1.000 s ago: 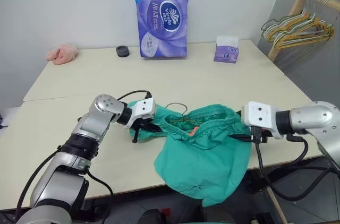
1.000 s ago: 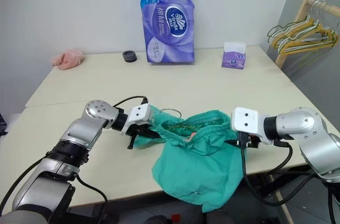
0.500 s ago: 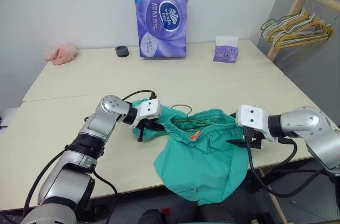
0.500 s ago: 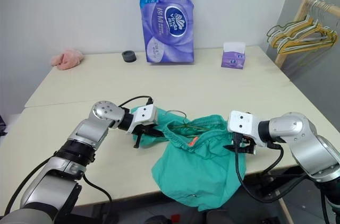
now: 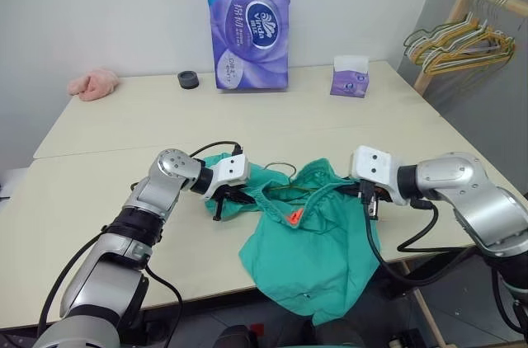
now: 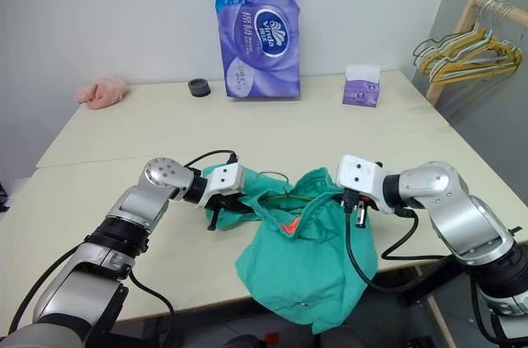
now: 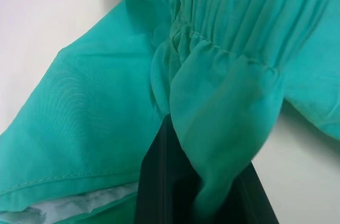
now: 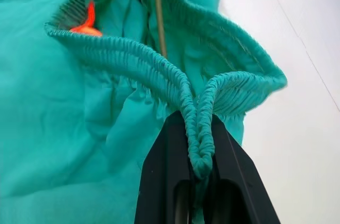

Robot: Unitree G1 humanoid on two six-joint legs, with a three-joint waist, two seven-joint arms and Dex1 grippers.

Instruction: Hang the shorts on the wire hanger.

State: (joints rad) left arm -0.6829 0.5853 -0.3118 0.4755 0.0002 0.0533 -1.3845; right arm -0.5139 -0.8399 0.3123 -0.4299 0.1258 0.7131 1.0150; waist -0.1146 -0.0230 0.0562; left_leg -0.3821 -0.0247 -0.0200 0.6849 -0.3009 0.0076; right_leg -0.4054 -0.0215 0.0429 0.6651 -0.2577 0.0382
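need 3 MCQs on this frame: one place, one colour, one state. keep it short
1. Where do the shorts lie?
A. table's near edge, partly hanging off
B. by the wall
C. on the rack

2. Colour of the tall pack at the wall?
A. yellow
B. purple
C. red

3. State of the right end effector?
A. open above the table
B. shut on nothing
C. shut on the waistband

Answers:
1 A, the fabric drapes over the front edge.
2 B, its wrapper is purple.
3 C, the right wrist view shows the gathered elastic pinched between its fingers.
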